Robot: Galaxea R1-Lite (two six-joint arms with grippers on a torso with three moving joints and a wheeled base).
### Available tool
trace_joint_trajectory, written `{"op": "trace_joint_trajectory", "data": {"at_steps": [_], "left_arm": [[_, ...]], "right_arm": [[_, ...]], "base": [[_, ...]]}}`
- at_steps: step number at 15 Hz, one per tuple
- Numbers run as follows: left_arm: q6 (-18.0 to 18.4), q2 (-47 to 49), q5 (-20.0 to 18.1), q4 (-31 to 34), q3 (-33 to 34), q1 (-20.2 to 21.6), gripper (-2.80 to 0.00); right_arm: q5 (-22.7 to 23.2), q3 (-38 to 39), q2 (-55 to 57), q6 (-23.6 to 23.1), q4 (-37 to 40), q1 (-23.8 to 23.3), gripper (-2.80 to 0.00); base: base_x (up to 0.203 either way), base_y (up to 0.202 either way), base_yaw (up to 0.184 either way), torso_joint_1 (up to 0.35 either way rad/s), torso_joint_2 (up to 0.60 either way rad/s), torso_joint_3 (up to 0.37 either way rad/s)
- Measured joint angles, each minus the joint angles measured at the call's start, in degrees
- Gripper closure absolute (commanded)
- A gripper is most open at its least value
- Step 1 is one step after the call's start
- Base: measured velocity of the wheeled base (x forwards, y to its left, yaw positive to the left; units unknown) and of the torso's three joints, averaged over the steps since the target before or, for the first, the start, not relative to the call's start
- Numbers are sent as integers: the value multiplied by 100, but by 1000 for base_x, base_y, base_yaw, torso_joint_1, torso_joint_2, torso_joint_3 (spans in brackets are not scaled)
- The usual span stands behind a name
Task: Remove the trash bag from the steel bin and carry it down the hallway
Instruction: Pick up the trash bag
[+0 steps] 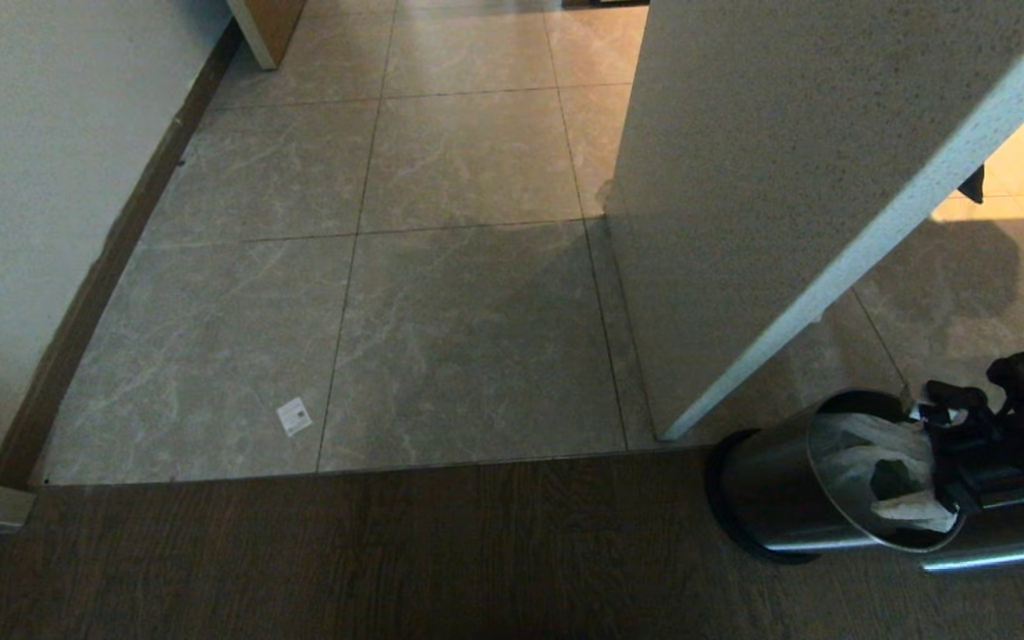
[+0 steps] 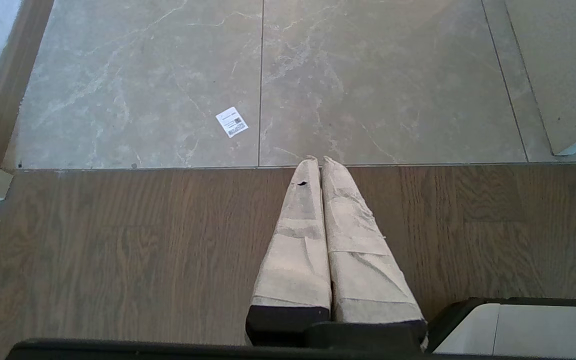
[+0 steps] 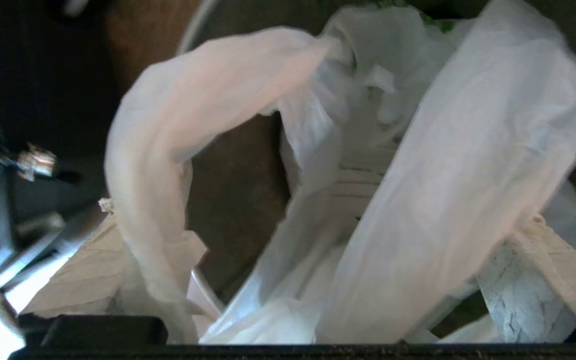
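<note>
The right hand [image 3: 298, 280], fingers spread wide, reaches into the steel bin [image 1: 770, 498], the trash bag [image 3: 418, 200] bunched between them. Removal is only beginning; closing on a loop handle looks next. The left hand [image 2: 317, 165] hangs pressed together.

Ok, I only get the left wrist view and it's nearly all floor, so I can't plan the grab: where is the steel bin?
Observer: The steel bin stands on the wood floor at the robot's right, beside the white wall corner.
Operator: Is the bag inside?
Observer: Yes, the trash bag sits in its mouth.
Operator: And the right gripper?
Observer: The right gripper is open at the bin's mouth, its fingers either side of the bag's loop handles.
</note>
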Motion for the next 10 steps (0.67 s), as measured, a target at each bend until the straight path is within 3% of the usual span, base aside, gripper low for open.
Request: {"op": "trace_joint_trajectory", "data": {"at_steps": [1,10], "left_arm": [[0,0,0,-2,0,0,0],[1,0,0,0,0,0,0]], "right_arm": [[33,8,12,18,-7,1,0],[83,206,-33,-53,-624,-2,0]], "base": [[0,0,0,0,0,0],[0,0,0,0,0,0]]}}
